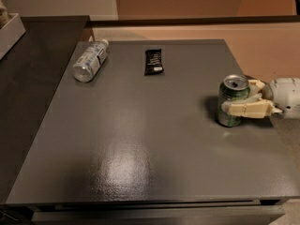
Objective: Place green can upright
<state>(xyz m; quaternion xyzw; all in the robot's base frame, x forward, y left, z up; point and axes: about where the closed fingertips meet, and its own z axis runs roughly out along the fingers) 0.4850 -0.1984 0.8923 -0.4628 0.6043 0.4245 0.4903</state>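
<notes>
Dark grey counter [140, 139] is carrying everything. Our gripper [239, 97] is sitting at the right edge, and we're seeing its jaws opening around the green can [228, 93], which is standing upright nr that edge. Clear bottle [89, 61] & black wrapper [153, 62] are lying at the back, well apart from it.

can [232, 93] upright at table's [140, 163] 3 o'clock edge, gripper [240, 101] around it; bottle [89, 61] lying at 11, wrapper [153, 62] at 12.
</notes>
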